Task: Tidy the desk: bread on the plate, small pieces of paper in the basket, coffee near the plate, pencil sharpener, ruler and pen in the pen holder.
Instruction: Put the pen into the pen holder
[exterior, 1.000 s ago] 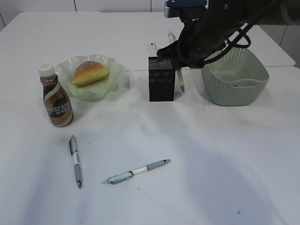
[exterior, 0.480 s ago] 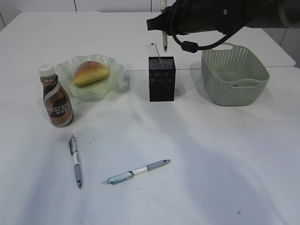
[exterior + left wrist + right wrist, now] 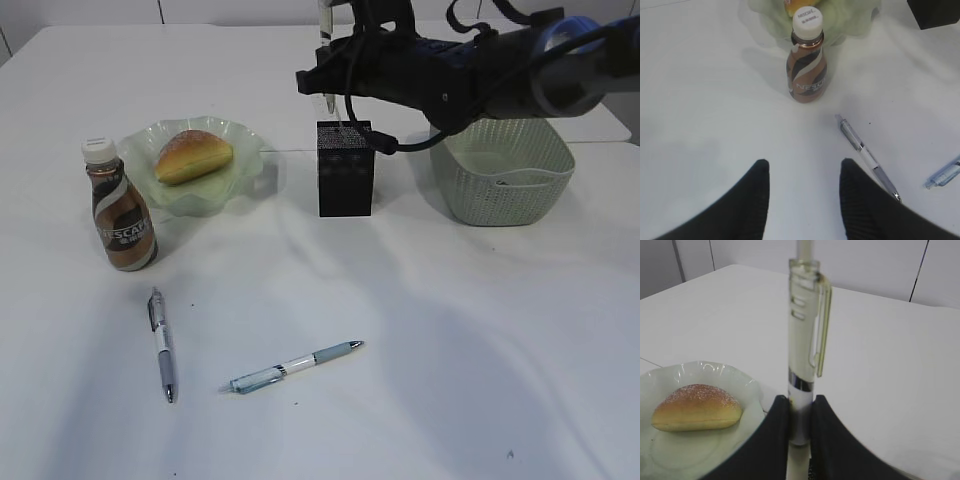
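We've got the right gripper (image 3: 799, 415) clamped on a pen (image 3: 804, 345), upright at top centre, seemingly over the holder (image 3: 345, 168). Off-centre, it clips the rim and tips out. Left gripper (image 3: 802, 195) gapes, empty.
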Tool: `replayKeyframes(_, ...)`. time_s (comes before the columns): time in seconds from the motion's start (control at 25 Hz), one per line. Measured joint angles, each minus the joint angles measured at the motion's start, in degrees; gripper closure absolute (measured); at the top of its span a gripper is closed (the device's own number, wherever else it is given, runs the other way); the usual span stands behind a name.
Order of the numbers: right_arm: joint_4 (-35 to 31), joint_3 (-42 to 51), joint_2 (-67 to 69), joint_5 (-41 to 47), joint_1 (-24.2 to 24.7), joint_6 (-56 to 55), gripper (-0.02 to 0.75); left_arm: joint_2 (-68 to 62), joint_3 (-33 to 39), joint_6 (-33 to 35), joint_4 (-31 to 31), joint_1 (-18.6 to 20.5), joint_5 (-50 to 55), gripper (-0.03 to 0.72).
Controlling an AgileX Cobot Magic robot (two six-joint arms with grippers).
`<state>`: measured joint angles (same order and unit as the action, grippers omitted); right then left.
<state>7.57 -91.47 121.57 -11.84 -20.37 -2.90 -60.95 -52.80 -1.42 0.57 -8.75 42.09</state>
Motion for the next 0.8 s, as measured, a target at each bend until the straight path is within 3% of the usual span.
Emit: replayKeyframes(0.8,0.1,0.0,7.2,-2.9,2.4,0.4,0.652,0.0,0.0,0.0,0.0,0.0,-0.9,0.349)
